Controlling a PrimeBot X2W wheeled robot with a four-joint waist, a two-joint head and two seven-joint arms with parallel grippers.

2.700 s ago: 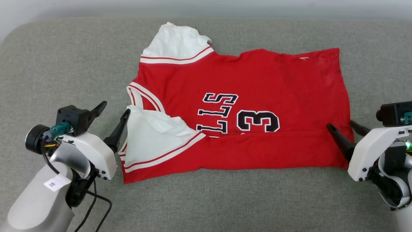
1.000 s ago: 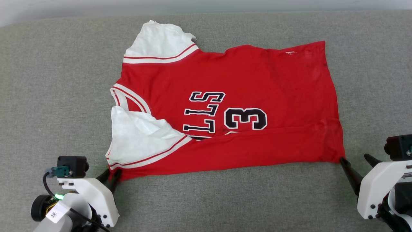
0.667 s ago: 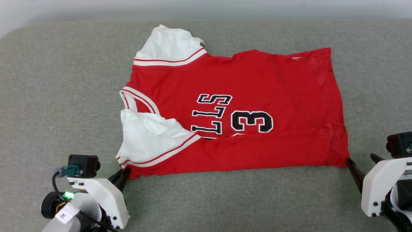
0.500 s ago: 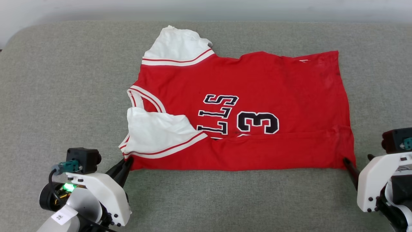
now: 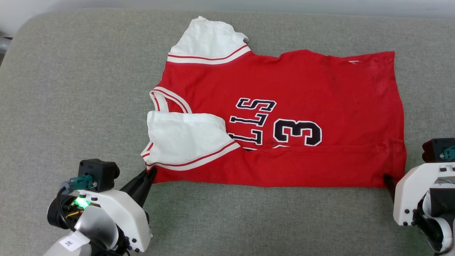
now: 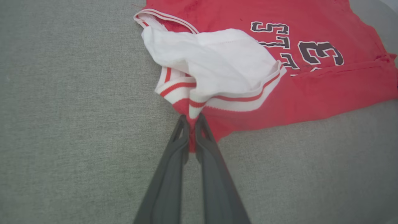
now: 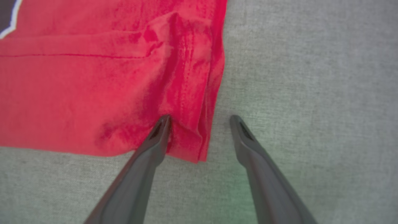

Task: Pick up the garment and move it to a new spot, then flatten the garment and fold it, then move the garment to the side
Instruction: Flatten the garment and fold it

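Note:
The garment [image 5: 302, 81], a red jersey with white sleeves and a dark print, lies spread on the grey cushion with its near long edge folded over. My left gripper [image 5: 150, 173] is shut on its near-left corner below the white sleeve. In the left wrist view the fingertips [image 6: 191, 119] pinch red-and-white trim of the garment [image 6: 311, 93]. My right gripper [image 7: 200, 119] is open and straddles the near-right corner of the garment [image 7: 77, 93]: one finger [image 7: 161, 124] lies on the cloth, the other on the cushion. Its dark finger [image 5: 387, 179] shows beside the white wrist housing.
The grey cushion [image 5: 71, 89] extends well to the left of the garment and in front of it. Its rounded left end sits at the upper left, and its back edge runs just behind the far white sleeve [image 5: 208, 39].
My left gripper has closed on the near-left corner. My right gripper has come forward onto the near-right corner, still open. The near edge now lies straighter. The head view itself has shifted.

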